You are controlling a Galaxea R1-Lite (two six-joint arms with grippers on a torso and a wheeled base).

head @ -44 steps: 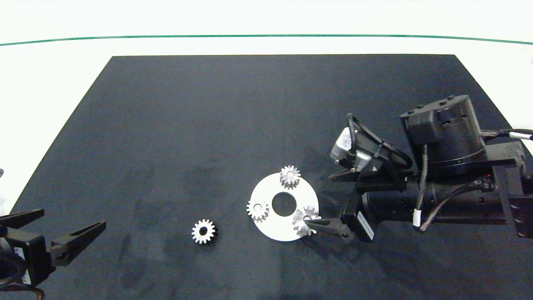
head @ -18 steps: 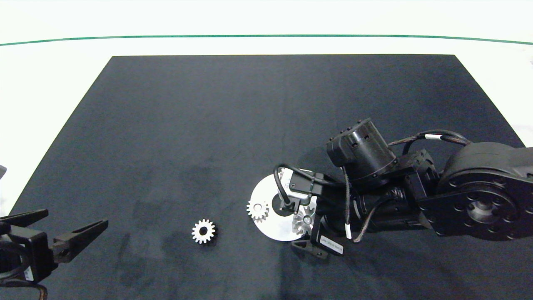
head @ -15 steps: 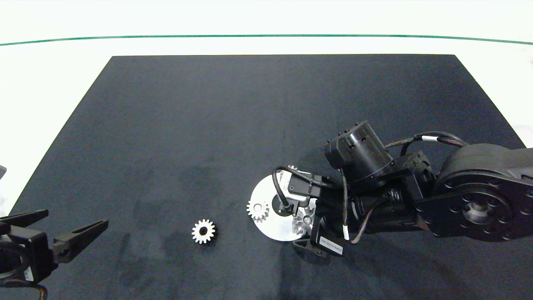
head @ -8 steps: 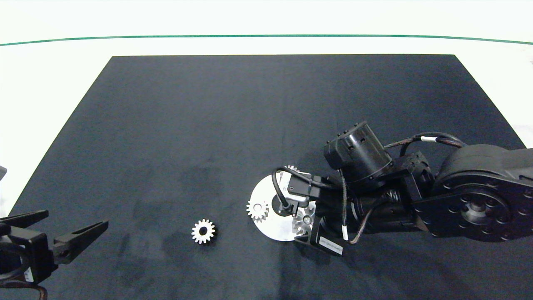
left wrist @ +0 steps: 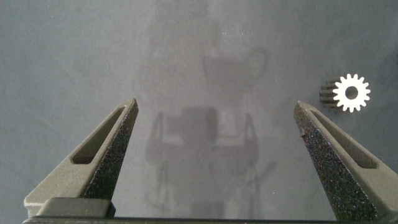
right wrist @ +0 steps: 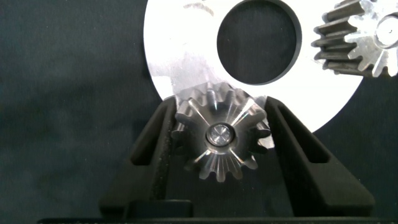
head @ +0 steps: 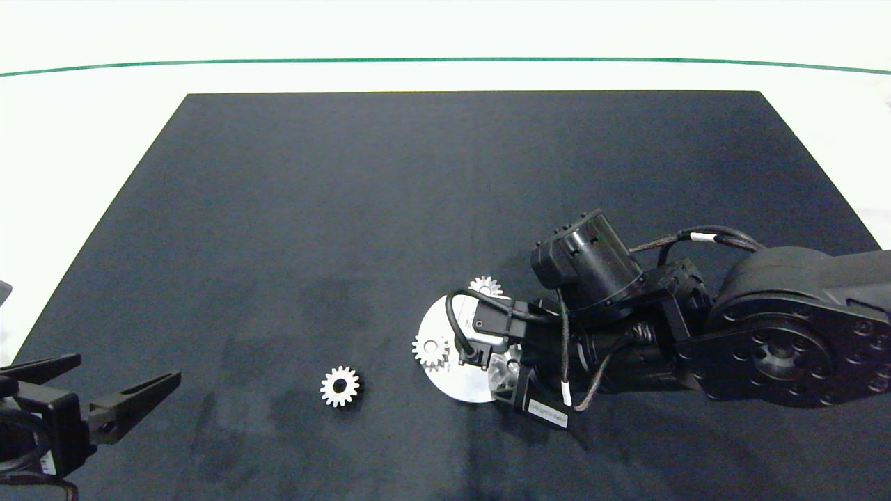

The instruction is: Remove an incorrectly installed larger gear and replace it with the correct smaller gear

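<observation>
gears sit on a round silver plate toward the near middle of the dark worktop, and we see the right pincer closed in on one of them. in the right wrist view its two dark fingers stand on either side of the larger gear, touching the sharp teeth on both flanks, so we read it as pinching that gear. the gear is on its pin at the plate's near right edge, a small shiny pin end showing at its centre. from the head view most of the larger gear is hidden under the right arm's wrist camera and cable, and only a sliver of it shows.

two other gears are on the plate: one at its left edge and one at its far edge, partly covered by the arm. the plate has a round dark hole in its middle.

the smaller gear lies flat on the worktop, alone, well to the left of the plate, its dark bore facing up.

the left pincer hovers at the near left corner, fingers spread wide and holding nothing, well apart from the smaller gear.

a white label on the right pincer's body carries print too small for us to read.
</observation>
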